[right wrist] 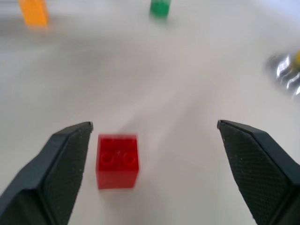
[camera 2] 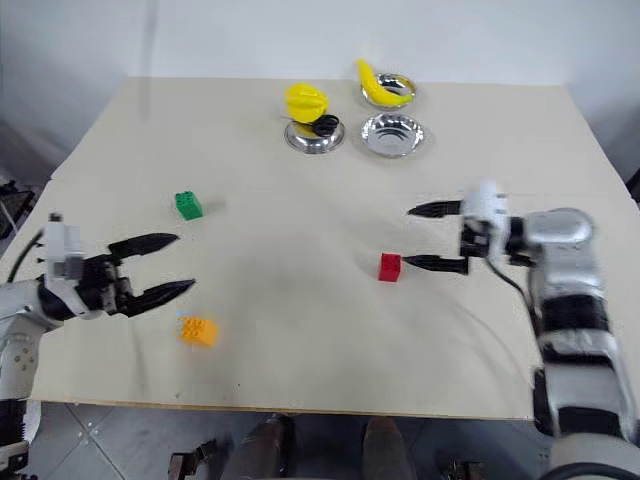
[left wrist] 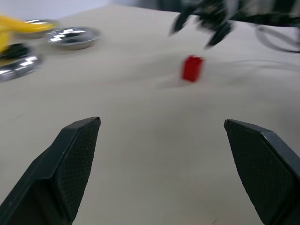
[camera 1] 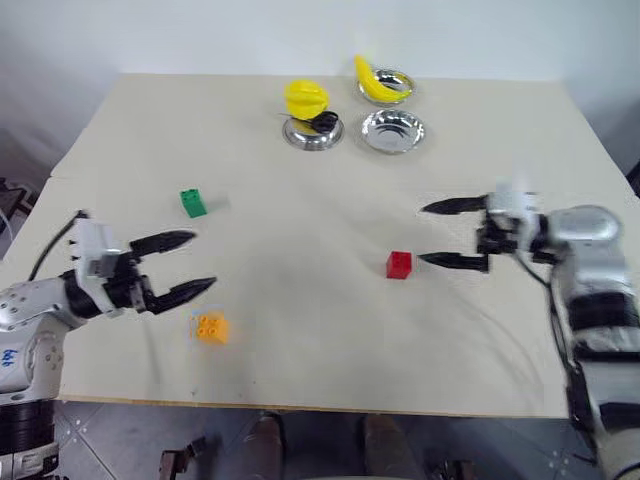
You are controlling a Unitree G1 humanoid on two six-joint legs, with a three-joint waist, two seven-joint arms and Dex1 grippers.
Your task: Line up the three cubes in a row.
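Orange-yellow cube [camera 1: 211, 327] lower left on the counter [camera 1: 300, 300], just under the left pincer [camera 1: 190, 263], spread wide, empty. Green cube [camera 1: 193, 203] left of centre. Red cube [camera 1: 399, 264] right of centre beside the right pincer [camera 1: 432, 234], wide open, empty.

The red brick [camera 2: 390, 267] is sitting at centre right on the counter [camera 2: 300, 330], just beside the spread right pincer [camera 2: 425, 237]. Green brick [camera 2: 187, 206] and orange brick [camera 2: 197, 331] are lying at left, near the spread left pincer [camera 2: 178, 264].

The black object [camera 1: 323, 121] in one steel bowl [camera 1: 313, 135] is too small to identify.
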